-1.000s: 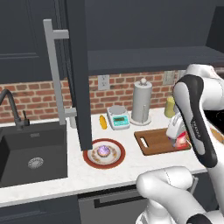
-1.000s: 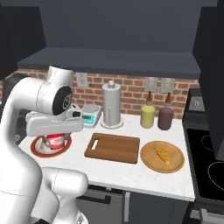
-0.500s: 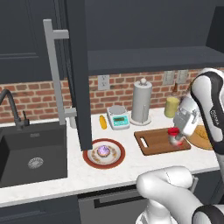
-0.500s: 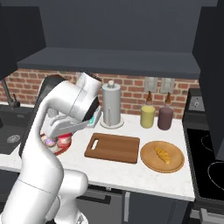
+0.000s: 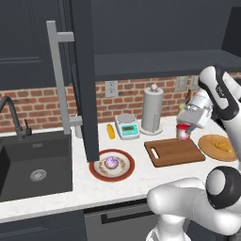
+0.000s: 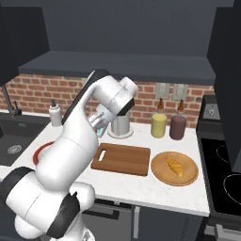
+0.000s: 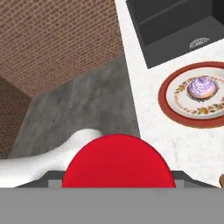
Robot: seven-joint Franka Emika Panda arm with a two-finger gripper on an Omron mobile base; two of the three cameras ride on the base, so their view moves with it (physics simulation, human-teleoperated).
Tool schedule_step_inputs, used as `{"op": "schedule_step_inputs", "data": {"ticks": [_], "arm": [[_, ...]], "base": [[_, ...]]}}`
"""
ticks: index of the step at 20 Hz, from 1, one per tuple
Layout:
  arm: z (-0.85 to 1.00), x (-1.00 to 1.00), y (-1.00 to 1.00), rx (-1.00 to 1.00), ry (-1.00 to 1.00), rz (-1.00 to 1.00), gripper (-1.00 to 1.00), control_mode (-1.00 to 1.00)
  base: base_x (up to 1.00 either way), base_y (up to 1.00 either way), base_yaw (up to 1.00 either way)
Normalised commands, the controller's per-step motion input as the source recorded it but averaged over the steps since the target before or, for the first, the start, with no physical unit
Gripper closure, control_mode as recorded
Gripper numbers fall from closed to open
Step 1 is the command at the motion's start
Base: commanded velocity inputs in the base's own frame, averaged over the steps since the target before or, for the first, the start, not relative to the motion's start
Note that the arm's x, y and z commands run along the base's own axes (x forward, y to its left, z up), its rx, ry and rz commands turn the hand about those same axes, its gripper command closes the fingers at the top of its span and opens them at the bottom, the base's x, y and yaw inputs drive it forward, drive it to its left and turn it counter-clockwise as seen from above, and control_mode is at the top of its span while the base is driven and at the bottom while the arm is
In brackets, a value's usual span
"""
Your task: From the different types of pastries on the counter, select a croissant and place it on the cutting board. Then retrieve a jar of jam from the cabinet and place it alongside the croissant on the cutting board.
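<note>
Above the far right corner of the cutting board (image 5: 174,151), the jar of jam (image 5: 182,131) hangs in the gripper (image 5: 184,130), off the wood. Fingers closed on it near the red lid, which bulks large at the bottom of the hand view (image 7: 116,161).

Handling, by judgement: small, rigid, likely glass, so smooth-sided and breakable if dropped; light enough for a pinch across the body under the lid, kept upright.

Croissant (image 6: 174,166) lies on the round wooden plate (image 6: 161,172), right of the board, not touching it. Board surface bare, so the first step looks unfinished.

Left base view gives the open cabinet door (image 5: 84,80) with its long bar handle (image 5: 59,81), the sink (image 5: 33,168), and the purple-topped cake (image 5: 111,162) on a red-rimmed plate (image 5: 99,172). Right base view hides jar and fingers behind the arm, but shows the yellow canister (image 6: 158,125) and dark maroon canister (image 6: 178,127) against the brick. Hand view looks down on cake and sink basin.
</note>
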Motion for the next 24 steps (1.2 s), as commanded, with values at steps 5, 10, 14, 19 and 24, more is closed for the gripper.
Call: {"op": "schedule_step_inputs", "data": {"ticks": [5,10,14,19,24], "arm": [[-0.13,0.52,-0.03,0.32,0.09,-0.02,1.00,-1.00],[-0.29,-0.29,-0.11,0.33,0.02,-0.05,1.00,-1.00],[-0.69,-0.21,-0.24,0.29,-0.02,-0.05,1.00,-1.00],[-0.19,0.13,0.13,0.12,-0.14,-0.07,1.00,-1.00],[0.04,0.87,0.05,-0.01,0.05,-0.08,1.00,-1.00]], "base": [[0.00,0.00,0.00],[0.00,0.00,0.00],[0.00,0.00,0.00],[0.00,0.00,0.00],[0.00,0.00,0.00]]}}
